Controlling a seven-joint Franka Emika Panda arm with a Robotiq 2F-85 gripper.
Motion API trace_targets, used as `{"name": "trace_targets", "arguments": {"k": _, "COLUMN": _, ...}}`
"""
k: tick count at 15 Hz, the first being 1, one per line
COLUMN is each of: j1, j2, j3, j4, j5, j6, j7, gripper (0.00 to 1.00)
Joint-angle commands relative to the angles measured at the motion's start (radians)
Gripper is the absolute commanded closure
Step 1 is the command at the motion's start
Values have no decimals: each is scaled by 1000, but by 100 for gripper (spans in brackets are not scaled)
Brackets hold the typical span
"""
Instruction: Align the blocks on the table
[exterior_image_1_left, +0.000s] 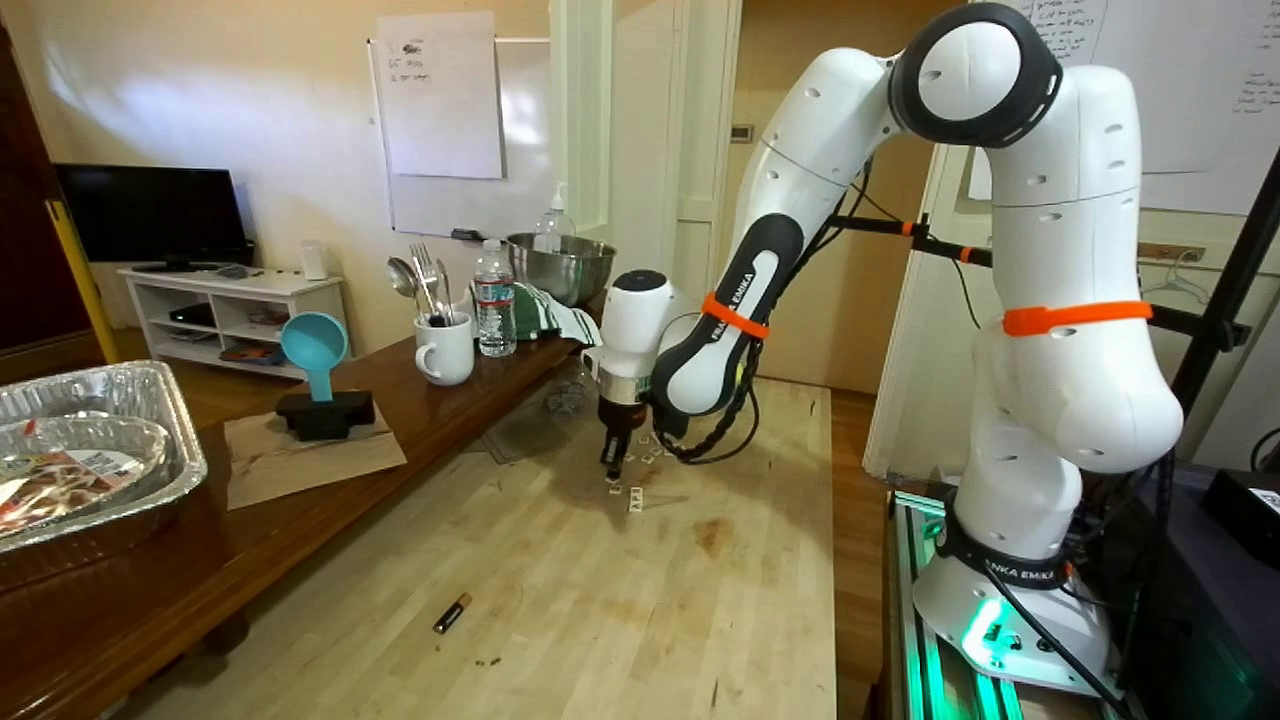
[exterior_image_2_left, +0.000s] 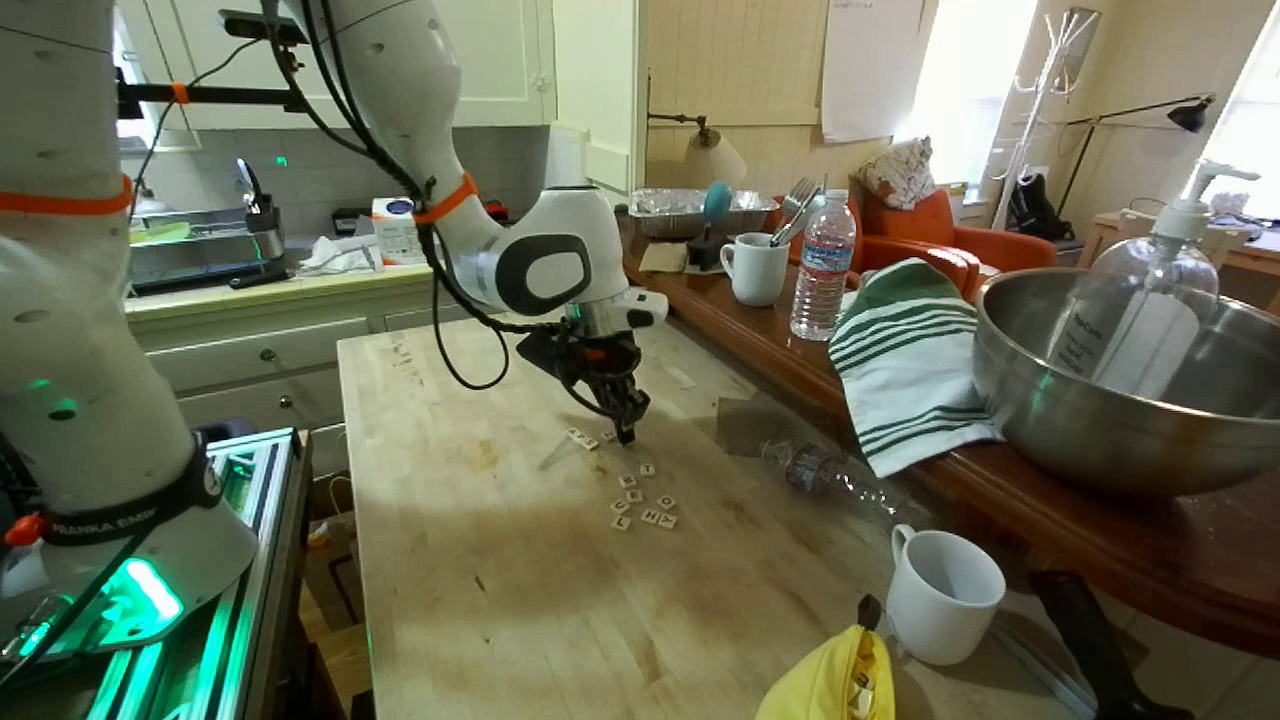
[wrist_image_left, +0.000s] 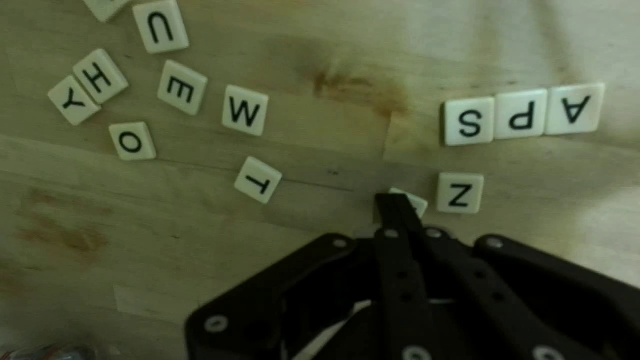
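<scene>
The letter tiles (wrist_image_left: 521, 114) are cream with black capitals, set against a pale honey tabletop (exterior_image_1_left: 600, 660) of plank grain and rusty-brown stains (exterior_image_1_left: 712, 536). Black colours the fingers (wrist_image_left: 401, 250). The Franka arm (exterior_image_1_left: 1065, 190) is white with black trim, orange bands (exterior_image_1_left: 1078, 318) and a glowing green light (exterior_image_1_left: 985, 632). Green stripes run across the white dish towel (exterior_image_2_left: 905, 370); the zip pouch (exterior_image_2_left: 828, 678) is bright yellow, the measuring scoop (exterior_image_1_left: 314, 343) turquoise blue, the battery (exterior_image_1_left: 452, 613) black and copper, the counter (exterior_image_1_left: 420, 410) dark reddish brown.
</scene>
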Motion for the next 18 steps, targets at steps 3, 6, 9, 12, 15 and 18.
{"name": "trace_targets", "arguments": {"k": 3, "j1": -48, "j2": 4, "j3": 86, "j4": -22, "j5": 20, "j6": -117, "j7": -4, "gripper": 100}}
{"name": "trace_targets", "arguments": {"k": 6, "j1": -50, "j2": 7, "j3": 96, "j4": -20, "j5": 7, "j6": -108, "j7": 34, "gripper": 100}}
{"name": "trace_targets", "arguments": {"k": 9, "j1": -49, "j2": 11, "j3": 102, "j4": -16, "j5": 3, "j6": -103, "j7": 54, "gripper": 100}}
{"name": "trace_targets", "arguments": {"k": 12, "j1": -46, "j2": 13, "j3": 113, "j4": -15, "j5": 11, "j6": -99, "j7": 66, "gripper": 100}}
{"name": "trace_targets", "arguments": {"k": 15, "j1": -39, "j2": 16, "j3": 137, "j4": -13, "j5": 22, "j6": -99, "j7": 73, "gripper": 100}}
{"name": "trace_targets", "arguments": {"k": 18, "j1": -28, "j2": 14, "j3": 166, "j4": -14, "j5": 36, "j6": -108, "j7": 94, "gripper": 100}}
